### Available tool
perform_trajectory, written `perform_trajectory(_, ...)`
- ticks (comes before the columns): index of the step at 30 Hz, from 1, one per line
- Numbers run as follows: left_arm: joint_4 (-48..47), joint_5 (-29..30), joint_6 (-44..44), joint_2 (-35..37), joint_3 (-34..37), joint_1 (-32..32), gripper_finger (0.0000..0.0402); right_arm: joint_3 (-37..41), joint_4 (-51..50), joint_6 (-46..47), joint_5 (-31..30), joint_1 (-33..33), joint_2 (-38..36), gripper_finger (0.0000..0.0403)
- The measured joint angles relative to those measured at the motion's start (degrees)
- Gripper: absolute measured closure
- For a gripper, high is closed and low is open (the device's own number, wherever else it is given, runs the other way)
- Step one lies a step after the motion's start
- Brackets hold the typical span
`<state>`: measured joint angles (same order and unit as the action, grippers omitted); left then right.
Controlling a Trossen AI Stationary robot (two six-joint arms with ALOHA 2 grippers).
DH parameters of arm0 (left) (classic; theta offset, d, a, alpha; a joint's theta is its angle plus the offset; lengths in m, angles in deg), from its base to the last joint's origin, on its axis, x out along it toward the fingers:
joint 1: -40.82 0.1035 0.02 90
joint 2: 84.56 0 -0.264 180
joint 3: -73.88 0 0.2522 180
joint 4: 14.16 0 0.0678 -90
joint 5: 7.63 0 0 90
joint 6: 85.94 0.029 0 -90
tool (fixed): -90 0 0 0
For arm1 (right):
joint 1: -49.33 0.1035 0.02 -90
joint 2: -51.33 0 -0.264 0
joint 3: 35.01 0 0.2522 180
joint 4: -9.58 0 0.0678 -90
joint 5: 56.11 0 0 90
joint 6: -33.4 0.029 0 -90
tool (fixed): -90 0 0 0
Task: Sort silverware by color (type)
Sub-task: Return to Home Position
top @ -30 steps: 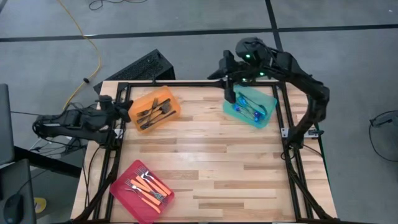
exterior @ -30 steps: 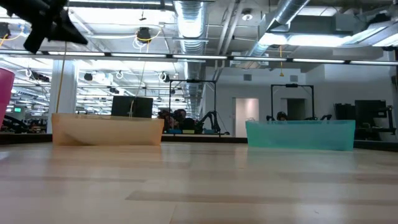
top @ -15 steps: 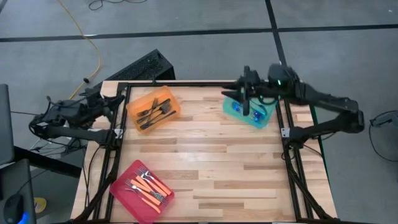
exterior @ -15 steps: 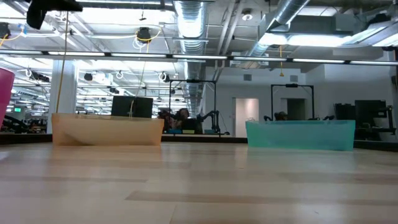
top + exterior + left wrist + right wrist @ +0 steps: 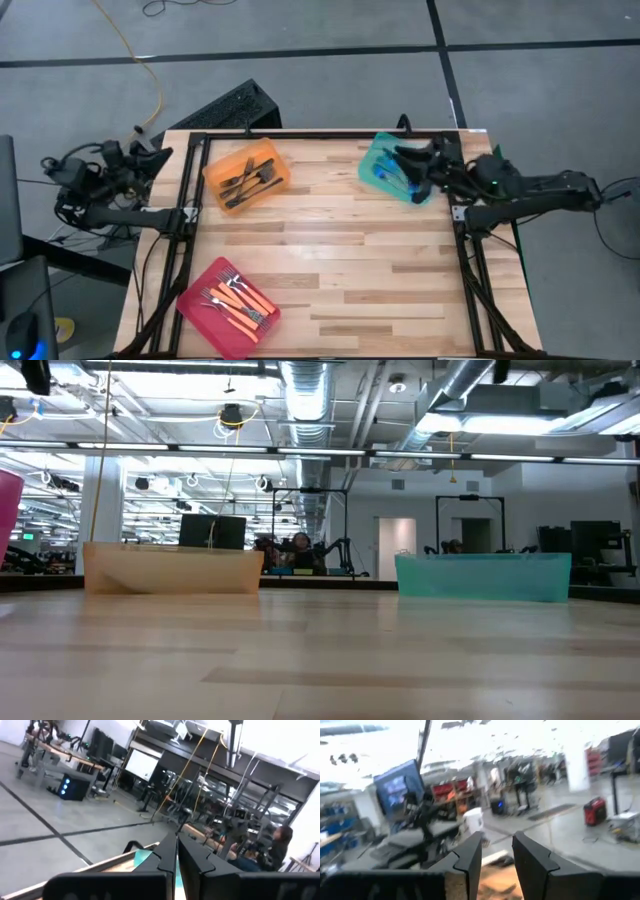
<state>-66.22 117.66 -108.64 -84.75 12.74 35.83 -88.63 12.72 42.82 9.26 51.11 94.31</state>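
On the bench [image 5: 350,260] every fork looks sorted: dark forks [image 5: 248,178] in the orange tray [image 5: 213,170], blue forks [image 5: 384,174] in the teal tray [image 5: 368,160], orange forks [image 5: 243,302] in the pink tray [image 5: 198,288]. Homing well means folding both arms clear of the trays. The right gripper [image 5: 408,162] hangs over the teal tray, high enough to retract without lifting. The left gripper [image 5: 158,158] sits off the bench's left edge. Only the wrist views settle the fingers: left pair pressed together, right pair parted, nothing held. The low view shows tray walls but hides the forks.
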Motion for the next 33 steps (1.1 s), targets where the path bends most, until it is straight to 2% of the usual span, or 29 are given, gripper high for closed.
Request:
perform_trajectory(4, -3.75, 1.25, -0.09, -0.07, -1.11, -0.08, 0.0401, 0.33, -2.45, -3.66, -4.87, 2.19, -5.24, 0.0269)
perform_trajectory(9, -2.26, 1.42, 0.51, -0.06, -0.28, -1.37, 0.0401, 0.44, -7.47, -8.42, -11.30, 3.08, -14.85, 0.0269)
perform_trajectory(13, -1.71, 1.87, 0.75, 0.12, -1.44, -2.55, 0.0401, 0.24, -11.28, -12.63, -11.21, 3.83, -25.92, 0.0269)
perform_trajectory(16, -3.00, 3.73, 2.13, -0.03, -1.49, -3.03, 0.0401, 1.40, -17.87, -11.57, -11.12, 4.46, -33.18, 0.0269)
perform_trajectory(21, -4.70, 5.61, 1.13, 0.01, -1.34, -3.43, 0.0401, 11.33, -15.25, -9.29, -11.37, 4.22, -42.87, 0.0269)
perform_trajectory(26, -6.03, 5.64, -1.28, 0.01, 1.07, -3.43, 0.0401, 20.80, -5.22, -7.34, -11.65, 3.70, -41.84, 0.0269)
perform_trajectory(29, -6.85, 5.68, -2.76, 0.01, 4.15, -3.43, 0.0401, 25.93, -3.25, -3.84, -11.47, 3.65, -41.51, 0.0269)
perform_trajectory(33, -7.40, 5.44, -5.83, 0.01, 8.58, -3.43, 0.0401, 31.75, 2.79, -3.60, -9.93, 4.37, -41.22, 0.0269)
